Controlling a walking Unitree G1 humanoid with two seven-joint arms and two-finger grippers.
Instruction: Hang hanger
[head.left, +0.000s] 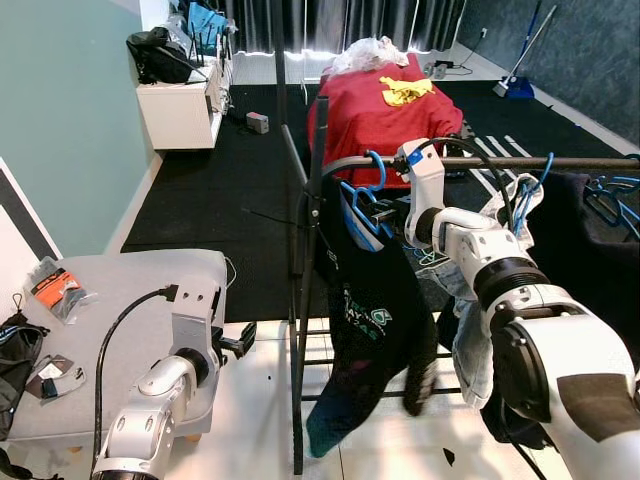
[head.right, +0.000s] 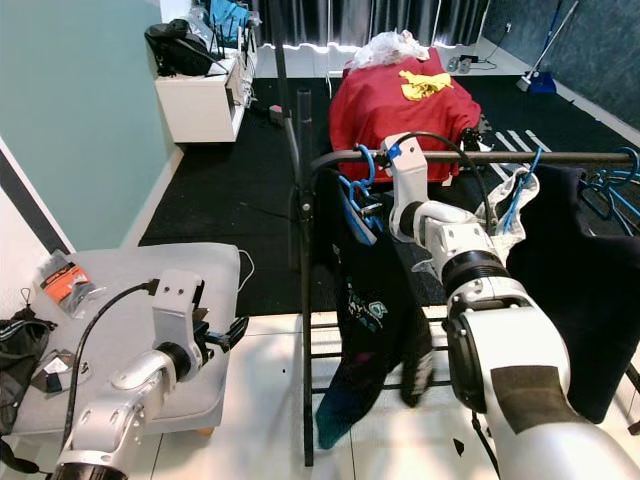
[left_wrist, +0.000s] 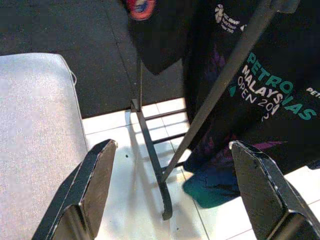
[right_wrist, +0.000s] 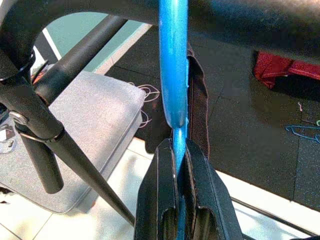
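Blue plastic described the hanger (head.left: 362, 205), whose hook was looped over the black rail (head.left: 520, 162) of the clothes rack at its left end. A dark T-shirt (head.left: 370, 320) with teal lettering hung from it, reaching down toward the white tiled floor (head.left: 260, 400). The right pincer (right_wrist: 175, 165) was clenched on the hanger's neck just below the hook, with the rail directly above. The left pincer (left_wrist: 175, 190) hung low beside the grey upholstered seat, its fingers spread apart and holding nothing. Farther right on the rail, more blue hangers (head.left: 610, 195) and dark garments were present.
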